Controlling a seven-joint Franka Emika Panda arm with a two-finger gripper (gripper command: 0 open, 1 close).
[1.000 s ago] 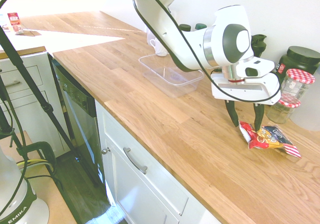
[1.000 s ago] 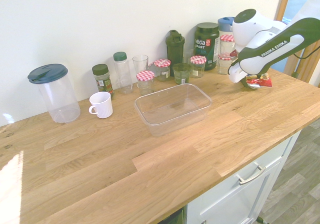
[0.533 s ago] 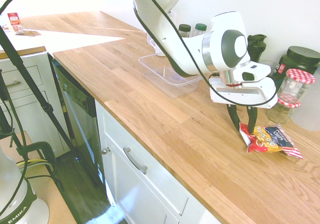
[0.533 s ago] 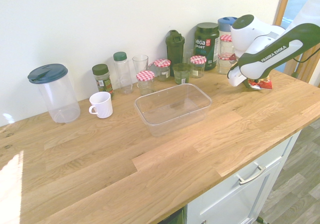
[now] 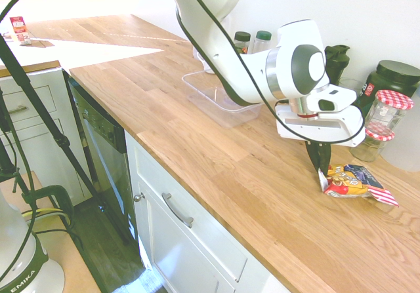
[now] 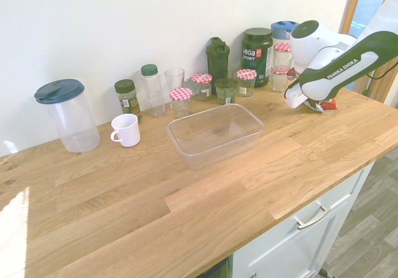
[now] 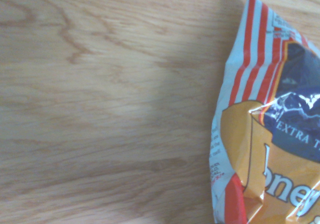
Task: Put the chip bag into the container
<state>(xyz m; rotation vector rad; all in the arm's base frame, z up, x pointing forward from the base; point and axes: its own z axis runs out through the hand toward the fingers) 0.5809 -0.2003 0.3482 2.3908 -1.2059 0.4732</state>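
We see the hand (image 5: 320,169) clamped on the chip bag's (image 5: 354,181) red end. The bag rests on the worktop (image 5: 216,155), well apart from the container (image 6: 214,134)

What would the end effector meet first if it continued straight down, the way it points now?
Most likely the near red end of the chip bag, which the end effector already seems to pinch, and right under it the wooden countertop. The exact depth is hard to judge.
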